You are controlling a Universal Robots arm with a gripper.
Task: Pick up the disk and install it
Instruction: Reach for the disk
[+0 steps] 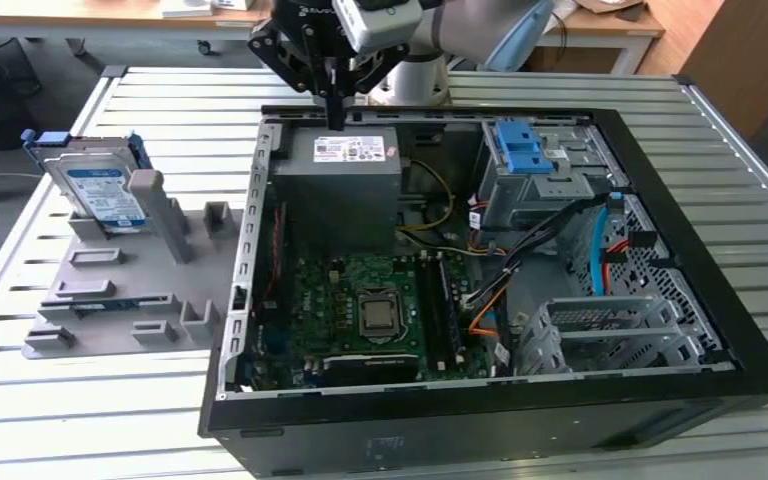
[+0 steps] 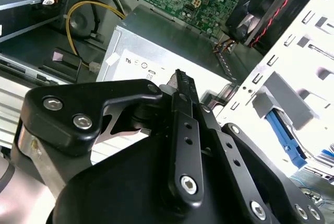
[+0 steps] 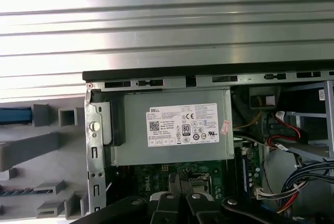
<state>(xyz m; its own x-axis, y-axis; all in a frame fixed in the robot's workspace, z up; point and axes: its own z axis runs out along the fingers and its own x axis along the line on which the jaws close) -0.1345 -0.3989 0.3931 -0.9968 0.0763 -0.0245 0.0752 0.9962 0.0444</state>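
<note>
Hanging over the back of the open computer case (image 1: 491, 405), the gripper (image 1: 337, 122) points its fingers straight down, and we see the jaws drawn together with nothing between them; in both wrist views the gripper (image 2: 180, 75) (image 3: 180, 181) shows the same closed, empty tips. Directly under the jaws lies the grey power supply (image 1: 337, 190), its white sticker facing up at them, and beyond it the green circuit board (image 1: 357, 300). The disk (image 1: 101, 192) sits well apart from the jaws, outside the case on the side of its wall nearest the power supply, towards the exterior view's left, and lower than the fingertips. We find it standing on edge in a slot of the grey holder (image 1: 117, 290) that rests on the slatted metal table (image 1: 157, 100). Its long axis seems to run up and down, leaning a little, with the white-and-blue label face turned outward towards the exterior camera rather than towards the jaws, and its blue frame wraps the top and sides. On the other side of the jaws, inside the case, the grey drive cage (image 1: 544, 185) carries a blue latch (image 1: 528, 152) on top, also well clear of the fingertips.
</note>
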